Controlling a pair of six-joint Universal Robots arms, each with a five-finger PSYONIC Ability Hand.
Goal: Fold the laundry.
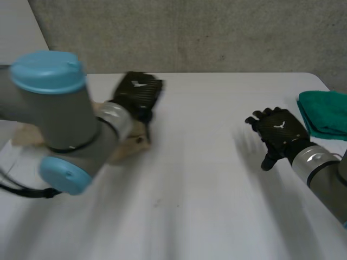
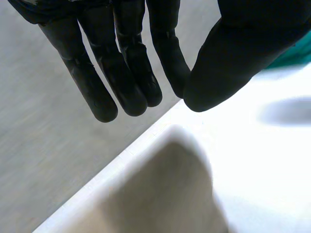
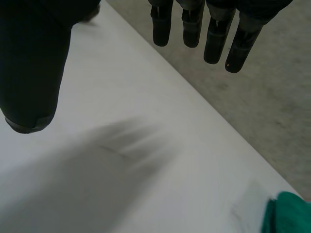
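This looks like a robot lab or test room rather than a home. A plain white table [image 1: 206,162] stands against a bare, rough grey wall [image 1: 190,32] at twelve o'clock. Two machine arms reach over it, the left arm [image 1: 54,108] at nine o'clock and the right arm [image 1: 325,168] at four. A green cloth [image 1: 325,114] at three o'clock and a tan cloth [image 1: 130,146] at nine lie on the table.

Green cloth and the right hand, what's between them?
Nothing; the head view shows bare white table between the right hand and the green cloth.
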